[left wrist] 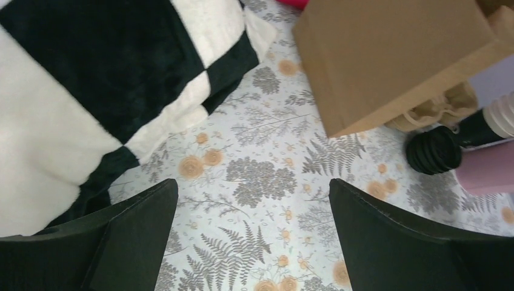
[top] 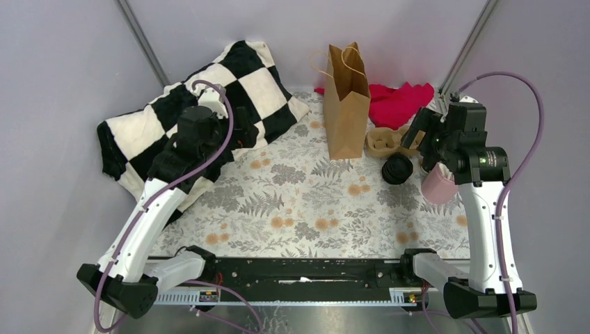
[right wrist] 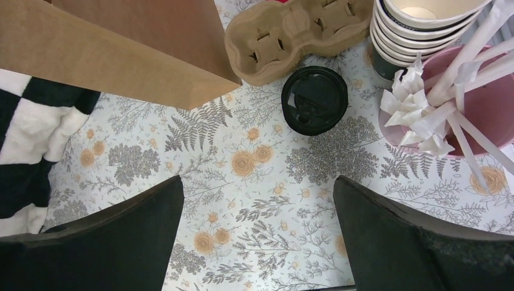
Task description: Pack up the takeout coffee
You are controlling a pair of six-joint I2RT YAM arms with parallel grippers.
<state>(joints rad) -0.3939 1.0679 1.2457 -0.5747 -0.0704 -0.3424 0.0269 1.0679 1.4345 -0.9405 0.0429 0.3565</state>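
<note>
Progress: nothing visibly packed. Coffee cups [right wrist: 314,100] sat stacked on table, lids off, just beside cardboard carrier [right wrist: 297,33], near paper bag [top: 348,104], in neither. Carrier slots empty. Bag upright, inside not visible. Right gripper [right wrist: 257,182] wide, empty, hovered near cups. Left gripper [left wrist: 253,188] wide, empty, by checkered blanket [top: 202,111]. Likely remaining: grasp cup, load carrier or bag.

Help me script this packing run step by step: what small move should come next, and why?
Probably ease the right gripper forward and down toward the stack of open paper cups. Its jaws stand open and empty, the cups stand nested just ahead of them near the cup carrier, and the brown paper bag stands close by to receive them.
</note>
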